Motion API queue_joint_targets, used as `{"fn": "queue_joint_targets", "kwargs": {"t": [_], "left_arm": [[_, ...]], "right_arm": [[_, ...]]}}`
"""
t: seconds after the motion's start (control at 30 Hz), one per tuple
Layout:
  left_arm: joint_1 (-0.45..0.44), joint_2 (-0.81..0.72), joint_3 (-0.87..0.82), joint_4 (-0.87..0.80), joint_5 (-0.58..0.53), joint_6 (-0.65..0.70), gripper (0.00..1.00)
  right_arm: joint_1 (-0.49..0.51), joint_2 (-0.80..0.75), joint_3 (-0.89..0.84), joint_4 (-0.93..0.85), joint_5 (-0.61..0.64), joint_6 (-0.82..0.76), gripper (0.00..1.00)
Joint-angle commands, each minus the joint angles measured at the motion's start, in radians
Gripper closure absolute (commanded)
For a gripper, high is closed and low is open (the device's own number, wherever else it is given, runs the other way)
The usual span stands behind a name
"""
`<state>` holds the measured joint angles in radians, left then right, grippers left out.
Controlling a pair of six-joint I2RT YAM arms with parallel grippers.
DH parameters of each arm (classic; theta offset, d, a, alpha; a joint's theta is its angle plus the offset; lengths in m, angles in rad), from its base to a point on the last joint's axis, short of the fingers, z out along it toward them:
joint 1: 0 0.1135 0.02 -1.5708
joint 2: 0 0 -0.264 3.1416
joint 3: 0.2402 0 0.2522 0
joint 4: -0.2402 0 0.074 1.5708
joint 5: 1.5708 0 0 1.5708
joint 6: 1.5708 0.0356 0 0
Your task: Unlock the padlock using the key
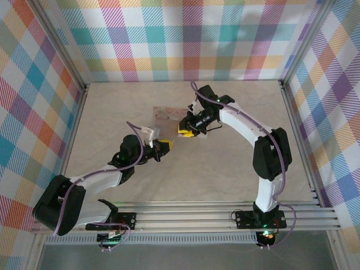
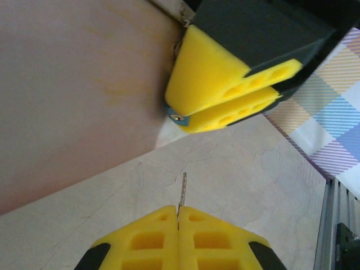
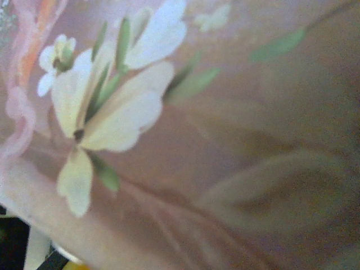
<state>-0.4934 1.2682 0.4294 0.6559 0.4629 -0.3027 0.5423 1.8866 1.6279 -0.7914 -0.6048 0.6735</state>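
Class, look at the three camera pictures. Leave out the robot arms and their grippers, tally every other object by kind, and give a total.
Pink flower-printed box: 1
Small blue-bodied padlock: 1
Thin dark metal key: 1
Total: 3

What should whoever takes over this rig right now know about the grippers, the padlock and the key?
Left gripper: shut on the key, blade pointing out towards the other gripper.
Right gripper: shut on the padlock; just a blue corner peeks from its pads, beside the pink box.
Done: both items gripped and facing each other, a gap between them.
Left: align the key with the lock, insert, turn, unlock.
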Motion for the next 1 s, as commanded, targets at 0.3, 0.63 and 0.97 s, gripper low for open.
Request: {"fn": "queue_joint_targets", "kwargs": {"t": [0.3,0.63,0.97], "left_arm": [[0.014,0.120,0.060,0.205,0.034,-0.133,1.00],[0.019,0.156,0.100,0.230,0.059,-0.157,1.00],[0.018,0.197,0.125,0.252,0.080,-0.184,1.00]], "right_arm": [[-0.008,0.004,0.075,0.004,-0.087,-0.035,1.00],[-0.012,0.013,0.081,-0.001,-0.101,-0.041,1.00],[-0.018,0.025,0.104,-0.015,-0.121,-0.045,1.00]]}}
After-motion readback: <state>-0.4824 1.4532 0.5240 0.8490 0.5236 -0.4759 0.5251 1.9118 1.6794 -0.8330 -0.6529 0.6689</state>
